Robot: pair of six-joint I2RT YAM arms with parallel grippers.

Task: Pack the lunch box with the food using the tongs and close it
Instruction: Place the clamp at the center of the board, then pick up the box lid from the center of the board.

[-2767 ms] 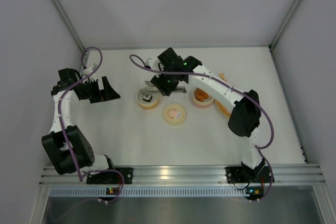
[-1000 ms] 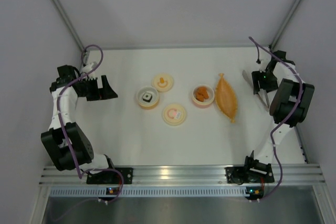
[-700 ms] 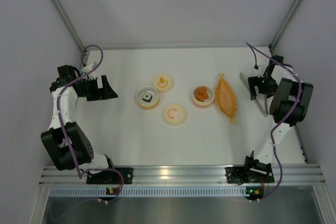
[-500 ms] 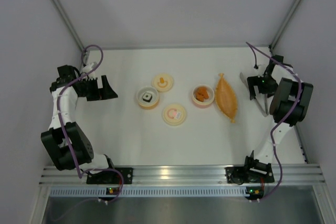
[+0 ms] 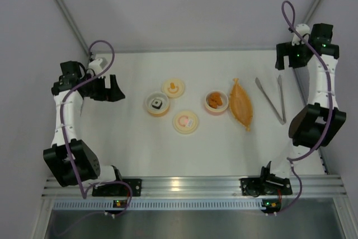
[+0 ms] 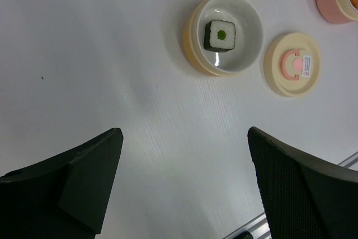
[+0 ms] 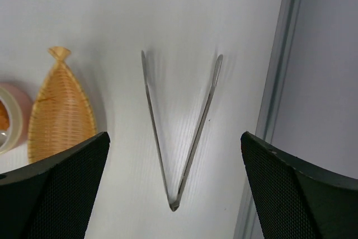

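Note:
The tongs [image 5: 272,99] lie flat on the table at the right in a narrow V, and nothing is touching them; the right wrist view looks straight down on the tongs [image 7: 180,138]. High above them my right gripper [image 7: 174,137] is open and empty, near the back right corner [image 5: 291,57]. The orange basket [image 5: 241,104] lies left of the tongs. Beside it, the pink-rimmed lunch box [image 5: 215,102] holds orange-brown chunks. Its lid [image 5: 185,121] with the pink mark lies apart, in front. My left gripper [image 5: 116,90] hangs open and empty over bare table [image 6: 184,134].
A yellow-rimmed container [image 6: 226,35] holding a sushi piece stands left of the lid, with its own orange-marked lid [image 5: 173,87] behind it. The enclosure's metal frame [image 7: 277,99] and the side wall run close to the right of the tongs.
My right gripper opened, let go of the tongs and rose toward the back corner. The tongs now lie on the table. The left arm shifted slightly back.

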